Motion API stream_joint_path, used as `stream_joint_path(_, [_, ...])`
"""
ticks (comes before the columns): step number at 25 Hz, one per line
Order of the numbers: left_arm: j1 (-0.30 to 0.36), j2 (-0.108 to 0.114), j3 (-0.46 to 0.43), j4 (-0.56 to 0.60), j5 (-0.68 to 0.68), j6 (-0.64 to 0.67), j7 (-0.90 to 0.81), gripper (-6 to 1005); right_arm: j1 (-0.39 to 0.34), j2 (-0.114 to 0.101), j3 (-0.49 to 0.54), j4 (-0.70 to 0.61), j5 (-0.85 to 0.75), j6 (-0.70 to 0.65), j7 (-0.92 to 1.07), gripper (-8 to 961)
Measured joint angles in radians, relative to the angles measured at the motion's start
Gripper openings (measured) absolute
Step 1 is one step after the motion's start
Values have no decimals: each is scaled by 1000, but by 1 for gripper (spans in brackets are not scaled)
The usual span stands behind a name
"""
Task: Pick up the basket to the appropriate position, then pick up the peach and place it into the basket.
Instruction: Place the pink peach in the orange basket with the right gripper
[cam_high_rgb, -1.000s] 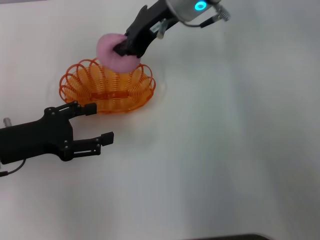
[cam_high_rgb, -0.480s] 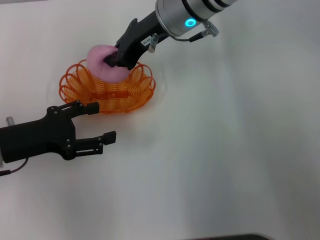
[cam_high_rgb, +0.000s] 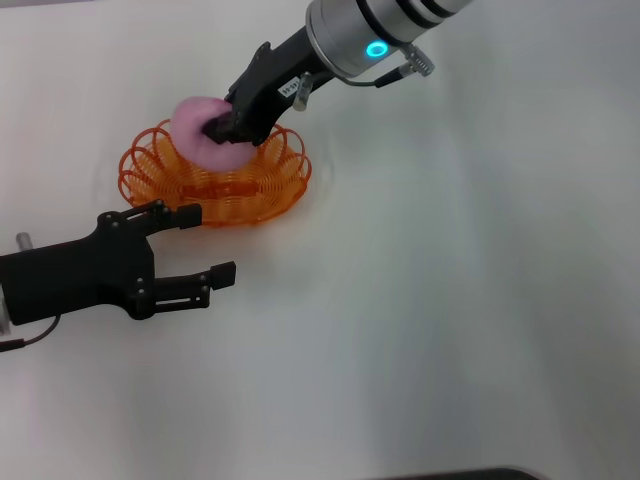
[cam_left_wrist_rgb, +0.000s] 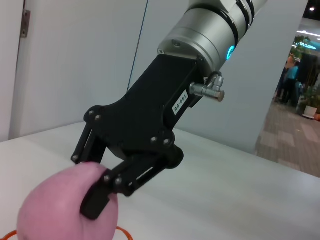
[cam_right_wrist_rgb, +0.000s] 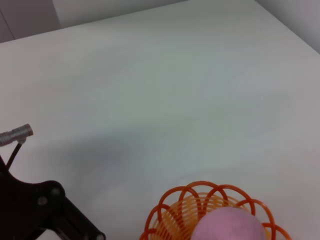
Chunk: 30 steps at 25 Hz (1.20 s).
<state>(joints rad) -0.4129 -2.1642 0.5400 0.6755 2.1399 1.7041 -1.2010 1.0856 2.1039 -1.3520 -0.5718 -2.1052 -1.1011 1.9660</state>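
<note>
The orange openwork basket (cam_high_rgb: 215, 180) stands on the white table at the upper left of the head view. Over its far side my right gripper (cam_high_rgb: 215, 130) is shut on the pink peach (cam_high_rgb: 198, 130), which hangs just above the rim. The left wrist view shows that gripper's fingers (cam_left_wrist_rgb: 95, 202) clamped on the peach (cam_left_wrist_rgb: 60, 210). In the right wrist view the peach (cam_right_wrist_rgb: 229, 225) sits over the basket (cam_right_wrist_rgb: 175, 210). My left gripper (cam_high_rgb: 205, 245) is open, close in front of the basket, holding nothing.
The white table (cam_high_rgb: 450, 300) stretches bare to the right and front of the basket. A dark edge (cam_high_rgb: 450, 474) shows at the bottom of the head view.
My right gripper has carried the peach to the left and slightly down, over the basket. The left gripper has crept a little to the right, still open.
</note>
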Motion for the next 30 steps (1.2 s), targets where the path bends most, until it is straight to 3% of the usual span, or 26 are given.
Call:
stream_joint_path(5, [-4, 1, 1, -7, 0, 3, 1, 888, 0, 1, -5, 1, 1, 1, 0, 206])
stream_joint_path(11, [-4, 1, 2, -7, 1, 6, 1, 888, 0, 1, -6, 1, 1, 3, 1, 452])
stream_joint_path(21, [-4, 1, 2, -7, 1, 8, 2, 888, 0, 1, -6, 1, 7, 4, -8, 671])
stream_joint_path(30, [-4, 1, 1, -7, 0, 10, 2, 888, 0, 1, -6, 1, 10, 4, -8, 734])
